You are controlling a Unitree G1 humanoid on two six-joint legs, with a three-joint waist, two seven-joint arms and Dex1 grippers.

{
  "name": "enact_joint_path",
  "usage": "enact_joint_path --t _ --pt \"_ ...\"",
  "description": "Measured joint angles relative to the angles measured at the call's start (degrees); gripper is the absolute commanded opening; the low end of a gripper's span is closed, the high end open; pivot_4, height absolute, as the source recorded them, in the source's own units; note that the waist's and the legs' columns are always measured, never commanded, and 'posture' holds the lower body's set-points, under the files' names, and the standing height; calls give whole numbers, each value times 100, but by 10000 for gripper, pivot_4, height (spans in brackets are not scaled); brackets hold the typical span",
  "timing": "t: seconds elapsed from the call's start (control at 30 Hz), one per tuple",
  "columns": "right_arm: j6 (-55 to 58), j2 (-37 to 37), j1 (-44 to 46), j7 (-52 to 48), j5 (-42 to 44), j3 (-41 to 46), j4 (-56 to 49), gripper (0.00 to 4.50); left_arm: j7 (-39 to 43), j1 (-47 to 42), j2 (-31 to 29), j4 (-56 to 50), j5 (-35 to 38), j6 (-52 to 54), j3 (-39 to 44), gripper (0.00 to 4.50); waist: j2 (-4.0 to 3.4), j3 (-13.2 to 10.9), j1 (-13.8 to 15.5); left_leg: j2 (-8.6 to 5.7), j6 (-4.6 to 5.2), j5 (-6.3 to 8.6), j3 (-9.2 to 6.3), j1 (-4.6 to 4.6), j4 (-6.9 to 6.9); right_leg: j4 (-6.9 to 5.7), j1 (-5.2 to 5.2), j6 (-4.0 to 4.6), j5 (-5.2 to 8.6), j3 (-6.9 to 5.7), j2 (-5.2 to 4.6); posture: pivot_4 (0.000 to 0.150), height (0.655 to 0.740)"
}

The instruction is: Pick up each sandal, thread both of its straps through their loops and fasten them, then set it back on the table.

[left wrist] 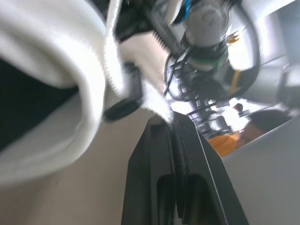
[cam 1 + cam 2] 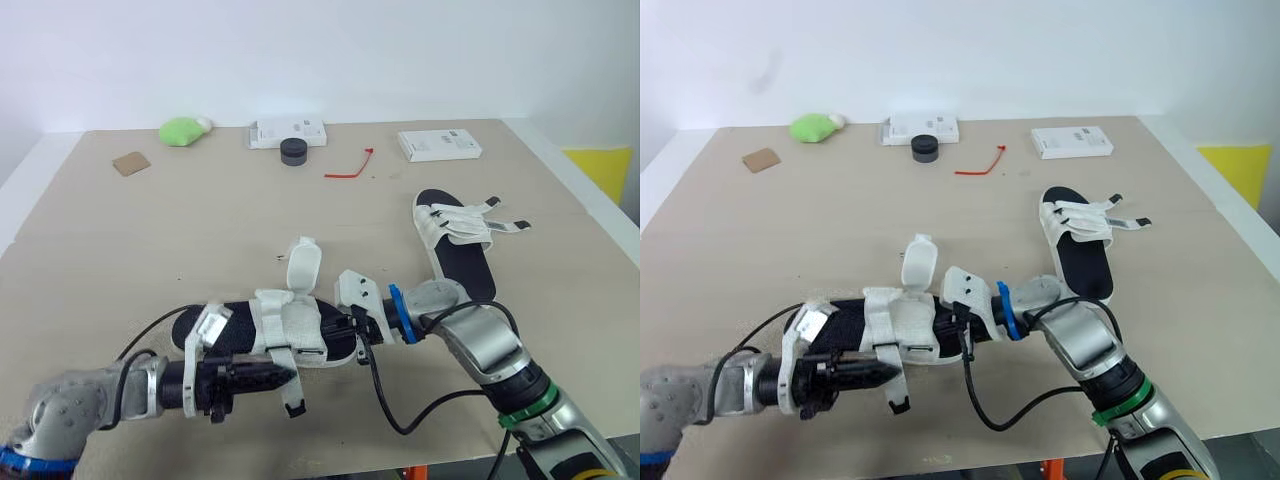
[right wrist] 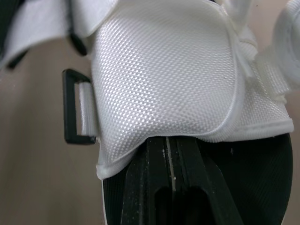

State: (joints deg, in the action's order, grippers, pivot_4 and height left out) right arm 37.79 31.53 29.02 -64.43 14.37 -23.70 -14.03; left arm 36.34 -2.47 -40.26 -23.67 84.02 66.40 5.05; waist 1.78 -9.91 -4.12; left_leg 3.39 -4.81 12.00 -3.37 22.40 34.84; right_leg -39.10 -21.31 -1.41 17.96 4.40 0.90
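The left gripper (image 2: 283,376) is pressing its jaws together on a white strap (image 2: 290,395) of the near sandal (image 2: 292,322); the right gripper (image 2: 352,328) has its shut fingers tucked under the edge of that sandal's white upper at the other end. The sandal is sitting between both grippers near the table's (image 2: 150,240) front edge, the second sandal (image 2: 462,258) lying apart toward the robot's right

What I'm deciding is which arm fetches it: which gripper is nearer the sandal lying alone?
Right. The right gripper is at the near sandal's end toward the far sandal; the left gripper is at its front edge, farther away.
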Motion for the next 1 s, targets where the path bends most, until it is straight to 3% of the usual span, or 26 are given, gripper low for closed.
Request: enact_joint_path --t 0.17,0.27,0.47,0.63,1.0 --pt "-64 -18 17 -6 3 -37 74 0 -832 -722 -430 524 1966 -30 42 253 7 -2 7 -2 0 0 -1 6 5 -1 0 -2 1 -1 -4 1500 7400" --pt "-80 -17 14 -7 3 -42 76 0 -1080 -678 -521 536 2396 -31 -71 253 2 -3 -5 -7 0 0 4 5 4 -1 0 -1 0 4 -8 1500 7400" --pt "-93 -15 18 1 3 -33 118 0 -1451 -632 -443 498 2641 -228 -242 253 1 -3 12 -7 -7 -5 0 3 5 -1 2 -3 -5 0 -7 1500 7400" --pt "-155 -28 43 17 1 -28 198 0 -2384 -1071 204 1267 2659 -660 -367 253 2 -3 36 -8 1 -17 2 3 15 -1 2 -12 -26 4 -2 1500 7400" --pt "-199 -35 37 149 -43 -39 270 0 -3986 -1472 1438 2592 2901 -586 -76 253 -27 17 112 -19 10 -29 2 2 51 -1 17 -39 -54 10 -6 1500 7400"
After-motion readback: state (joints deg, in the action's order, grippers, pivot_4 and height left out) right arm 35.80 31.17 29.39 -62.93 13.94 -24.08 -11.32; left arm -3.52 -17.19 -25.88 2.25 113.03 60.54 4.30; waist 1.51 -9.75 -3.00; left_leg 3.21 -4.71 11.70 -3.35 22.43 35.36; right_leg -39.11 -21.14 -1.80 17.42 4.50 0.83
